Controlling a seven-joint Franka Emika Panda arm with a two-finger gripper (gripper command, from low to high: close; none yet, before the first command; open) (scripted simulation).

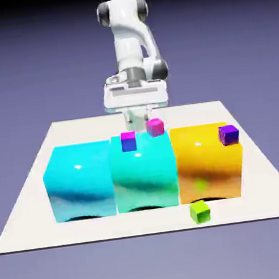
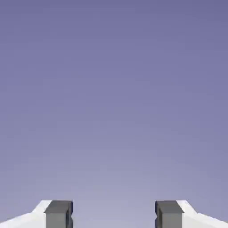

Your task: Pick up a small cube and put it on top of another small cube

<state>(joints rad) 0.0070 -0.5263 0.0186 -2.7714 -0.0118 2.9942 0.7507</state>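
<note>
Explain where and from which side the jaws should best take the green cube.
Probably from straight above, closing on two opposite side faces. The green cube sits alone on the table, in front of the orange block, so its top and sides are free. It looks slightly turned, so the gripper, open and empty now, should likely rotate to square with its faces.

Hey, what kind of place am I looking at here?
Likely a simulated tabletop test scene: a white table before a blank violet backdrop, three glossy big blocks, tiny cubes like the green cube, and an open gripper.
</note>
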